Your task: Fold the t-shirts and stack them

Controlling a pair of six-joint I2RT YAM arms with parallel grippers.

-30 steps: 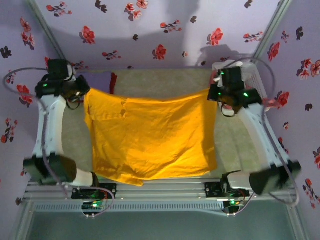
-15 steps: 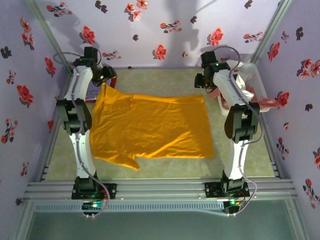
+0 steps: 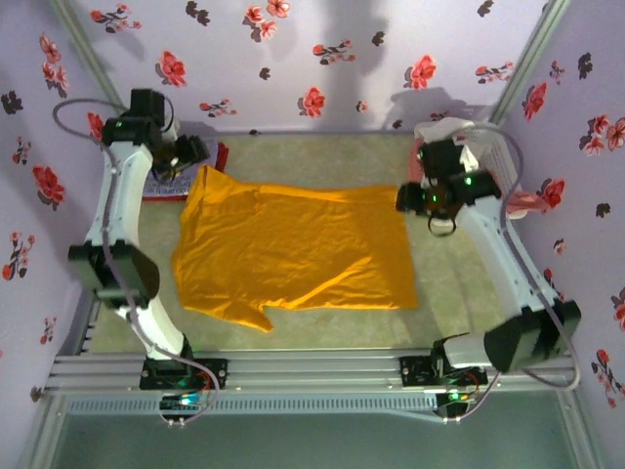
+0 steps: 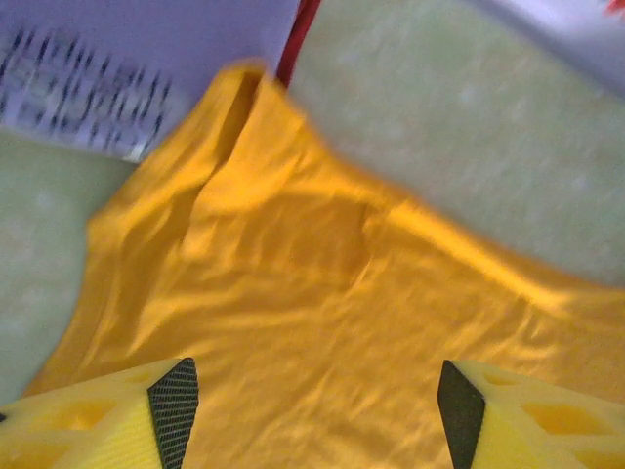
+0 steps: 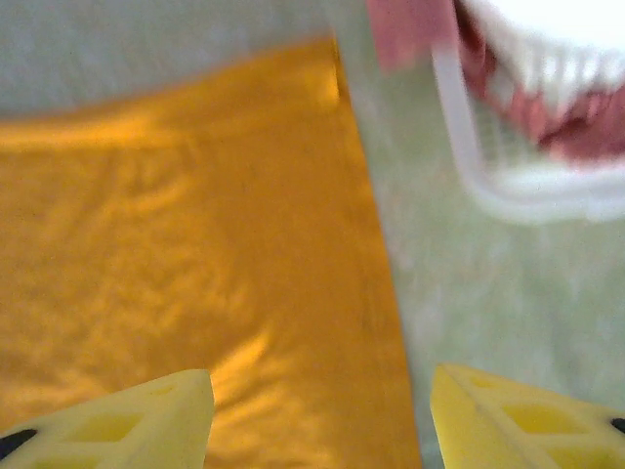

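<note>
The mustard-orange t-shirt (image 3: 293,244) lies spread flat on the table, with one sleeve poking out at its near left. My left gripper (image 3: 191,158) hovers open over the shirt's far left corner. In the left wrist view the shirt (image 4: 293,293) lies well beneath the wide-apart fingertips of that gripper (image 4: 312,410). My right gripper (image 3: 415,199) hangs open above the shirt's far right corner. In the right wrist view the shirt's right edge (image 5: 371,254) runs under the gap of that gripper (image 5: 322,420). A lavender shirt with pale lettering (image 4: 88,68) and a red one (image 4: 298,29) lie just behind the left corner.
A white basket (image 3: 498,161) stands at the far right; in the right wrist view it (image 5: 508,186) holds pink and red cloth (image 5: 586,132). Floral walls close in the table on three sides. Bare green table (image 3: 459,283) flanks the shirt.
Both grippers held the shirt stretched in the air a second ago. They laid it down, let go and drew back from its far corners; the shirt now rests flat.
</note>
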